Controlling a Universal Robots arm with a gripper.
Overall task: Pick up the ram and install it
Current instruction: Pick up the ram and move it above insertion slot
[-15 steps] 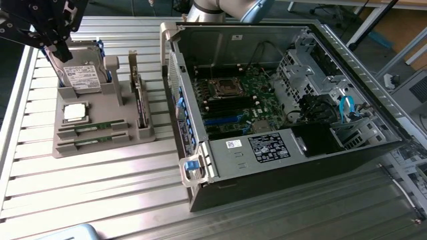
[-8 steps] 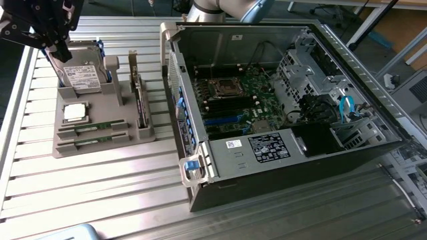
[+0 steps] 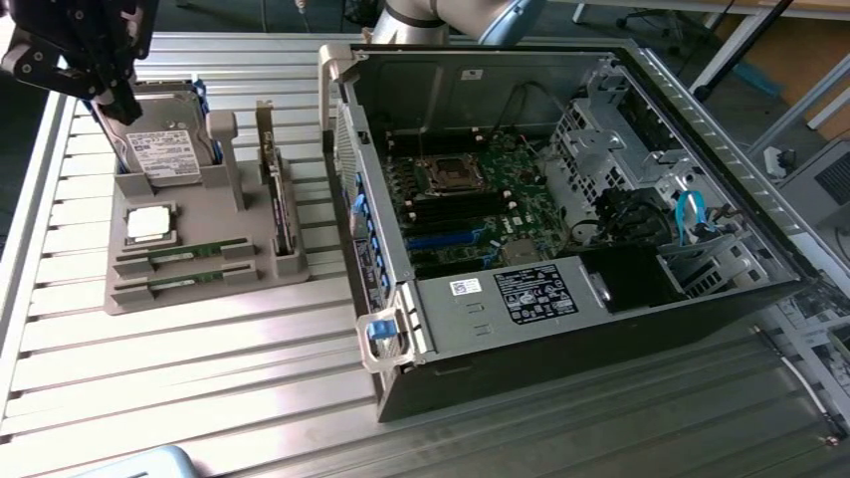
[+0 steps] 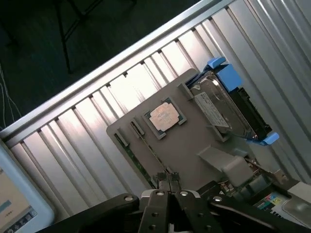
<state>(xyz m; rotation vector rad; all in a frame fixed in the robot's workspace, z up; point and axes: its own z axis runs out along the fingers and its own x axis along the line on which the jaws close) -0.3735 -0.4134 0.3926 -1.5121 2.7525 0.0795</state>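
Note:
Two ram sticks lie in slots at the front of a grey holder [image 3: 199, 299]: one ram stick [image 3: 182, 253] behind, the other ram stick [image 3: 179, 282] in front. In the wrist view they show edge-on, one ram stick [image 4: 148, 148] beside the other [image 4: 130, 156]. My gripper [image 3: 119, 102] hangs high above the holder's ram side, not over the hard drive [image 3: 166, 149]. The wrist view shows my gripper [image 4: 168, 178] with its black fingers pressed together and nothing between them. The open computer case [image 3: 385, 329] lies at the exterior view's right, its motherboard [image 3: 512, 214] exposed.
The holder also carries a square silver CPU [image 3: 149, 223], seen as the CPU [image 4: 164, 118] in the wrist view, and an upright expansion card [image 3: 279, 204]. The hard drive [image 4: 221, 109] has a blue carrier. The ribbed metal table [image 3: 199, 378] ends in a rail at the exterior view's left.

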